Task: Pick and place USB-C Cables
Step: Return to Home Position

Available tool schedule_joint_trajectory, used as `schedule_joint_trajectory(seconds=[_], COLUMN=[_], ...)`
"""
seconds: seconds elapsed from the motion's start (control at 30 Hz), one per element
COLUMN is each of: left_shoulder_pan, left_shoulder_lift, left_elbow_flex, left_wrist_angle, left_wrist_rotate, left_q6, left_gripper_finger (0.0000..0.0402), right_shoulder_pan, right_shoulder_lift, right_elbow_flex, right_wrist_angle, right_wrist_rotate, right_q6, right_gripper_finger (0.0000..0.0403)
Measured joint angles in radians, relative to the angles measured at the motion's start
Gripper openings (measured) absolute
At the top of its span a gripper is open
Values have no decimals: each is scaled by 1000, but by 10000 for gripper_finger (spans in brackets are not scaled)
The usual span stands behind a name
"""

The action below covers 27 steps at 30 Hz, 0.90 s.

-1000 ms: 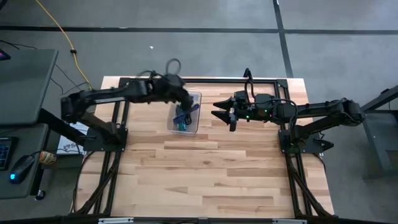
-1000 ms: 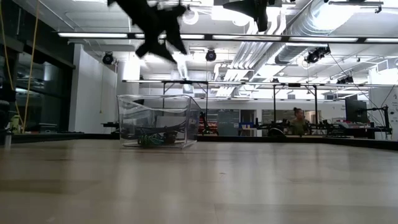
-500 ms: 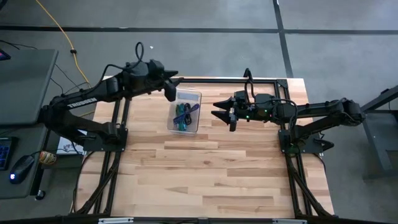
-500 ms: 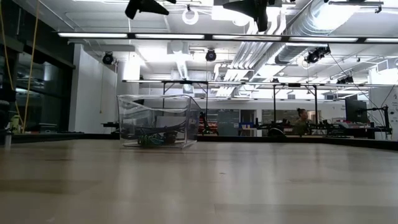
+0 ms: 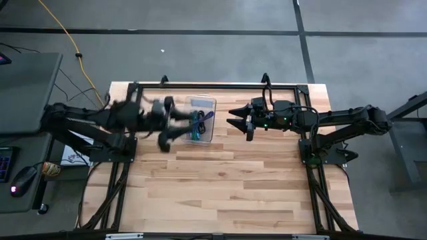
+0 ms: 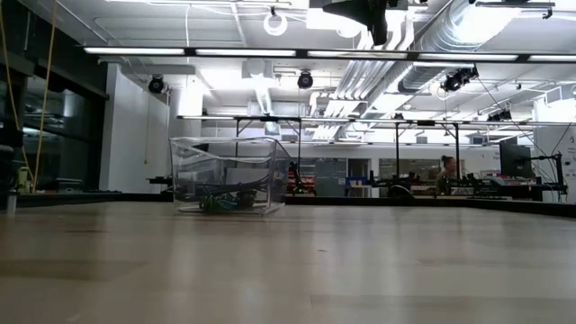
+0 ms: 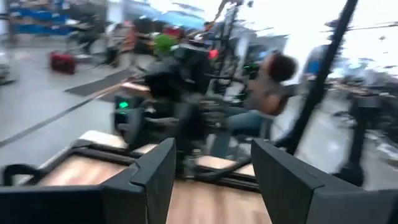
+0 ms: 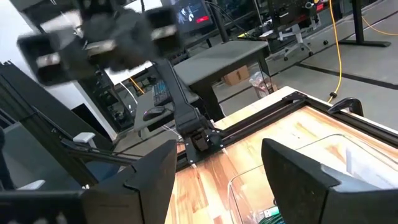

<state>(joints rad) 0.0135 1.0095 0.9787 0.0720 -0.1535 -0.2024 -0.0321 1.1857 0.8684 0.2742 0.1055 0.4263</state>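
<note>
Wooden table (image 5: 220, 180), open lab hall beyond it. Transparent bin (image 5: 203, 103) stands on the table. USB-C cables (image 5: 195, 125) lie tangled inside the bin, with green, teal and purple strands showing. Left gripper (image 7: 213, 158) is high above the bin's left side, fingers apart, nothing between them. Right gripper (image 5: 229, 117) is well above and to the right of the bin, fingers also apart and empty.

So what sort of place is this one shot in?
Probably a large robotics lab or workshop: bare ceiling ducts and strip lights overhead, more framed workstations across the room, a person among them.
</note>
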Motion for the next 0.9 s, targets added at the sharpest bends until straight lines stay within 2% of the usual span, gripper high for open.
schedule_joint_trajectory(seconds=[0.1, 0.17, 0.3, 0.43, 0.63, 0.9], left_shoulder_pan=[-77, -94, -76, -58, -50, -70], left_shoulder_lift=[-58, -105, -192, -305, -483, -662], left_elbow_flex=[-73, -98, -138, -211, -386, -599], left_wrist_angle=[87, 82, 70, 55, 59, 111], left_wrist_rotate=[-70, -115, -109, -92, -93, -88], left_q6=[41, 78, 102, 92, 30, -46], left_gripper_finger=[188, 188, 178, 132, 15, 2], right_shoulder_pan=[0, 0, 0, 0, 0, 0], right_shoulder_lift=[0, 0, 0, 0, 0, 0], right_elbow_flex=[0, 0, 0, 0, 0, 0], right_wrist_angle=[0, 0, 0, 0, 0, 0], right_wrist_rotate=[0, 0, -9, -9, -9, -10], right_q6=[1, 0, 10, 28, 27, 70], right_gripper_finger=[226, 226, 226, 226, 226, 226])
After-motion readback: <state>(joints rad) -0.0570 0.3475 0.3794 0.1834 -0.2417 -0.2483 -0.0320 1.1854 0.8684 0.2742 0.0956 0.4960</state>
